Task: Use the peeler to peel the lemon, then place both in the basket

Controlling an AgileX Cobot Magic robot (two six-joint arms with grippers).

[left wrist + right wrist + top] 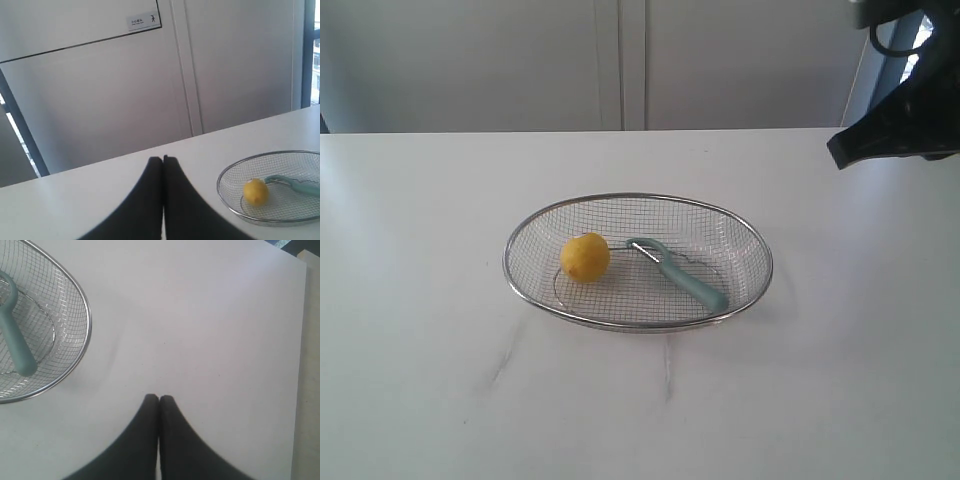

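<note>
Wall sign (143,21) with pictogram, lettering too small to read. Left claw (163,159) clenched, empty, held near level above the tabletop (420,300). Right claw (159,397) clenched, empty, angled down beside the basket (640,196). Lemon (585,257) and peeler (685,275) inside the basket, just beside each other.

One yellow lemon (585,257), one teal-handled peeler (688,279), one basket (638,196) (silver wire mesh), one white table (420,380)
</note>
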